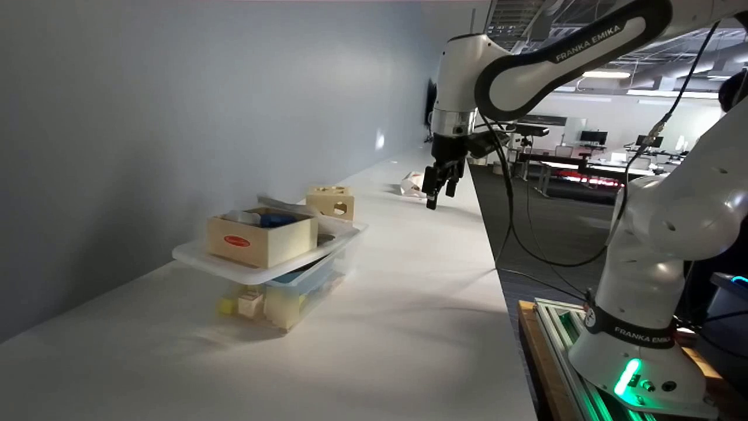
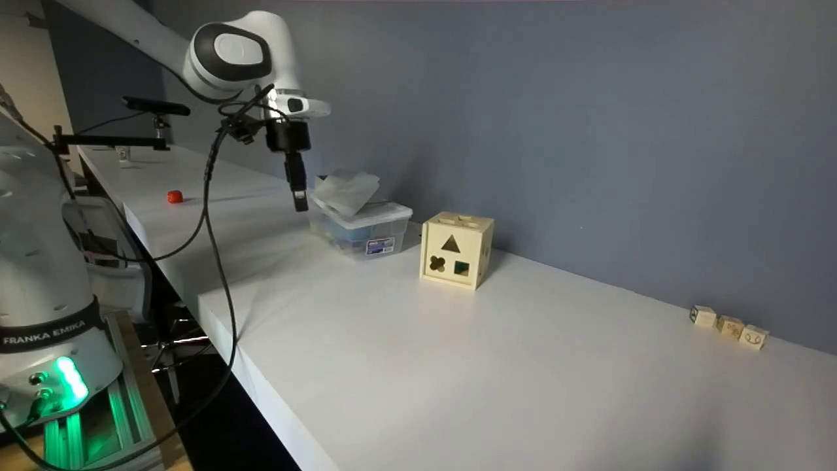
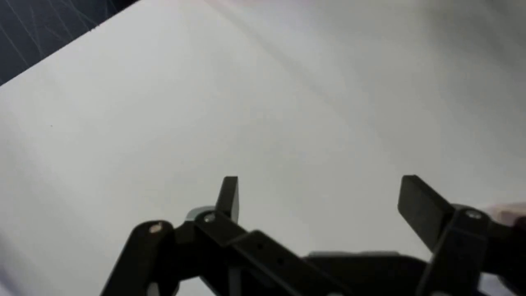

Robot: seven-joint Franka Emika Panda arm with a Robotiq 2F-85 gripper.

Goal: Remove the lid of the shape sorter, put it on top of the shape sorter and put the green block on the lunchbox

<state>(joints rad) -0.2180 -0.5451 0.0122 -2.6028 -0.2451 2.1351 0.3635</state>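
Left to right. Red block (image 2: 174,196): near the table's (image 2: 392,360) front edge, toward the far end. Gripper (image 3: 320,181): hangs above the table, fingers wide apart, nothing held. Plastic box (image 2: 386,239): near the back edge, along the wall (image 2: 588,163), probably the lunchbox; clear smooth walls, likely thin and flexy. On its cover (image 2: 389,211): a creased white sheet (image 2: 346,191), plus a pale wood box (image 1: 257,245) with a red oval. Shape sorter (image 2: 451,245): just beside the plastic box, also near the back edge. Upright pale wood cube, flat smooth faces, triangle, clover and square cut-outs. Top panel, presumably the lid (image 2: 459,222), is on. Should handle light, stiff, only mildly slippery, hard to break. Lid looks near flush, so its rim may give little bite; better pinch a web between two top cut-outs. If it binds, the whole cube could come up. Green block: not identifiable; dark greenish patch (image 2: 461,268) in the square hole, can't tell what. Wooden cubes (image 2: 730,327): three small ones in a row, back edge, right, marked faces.
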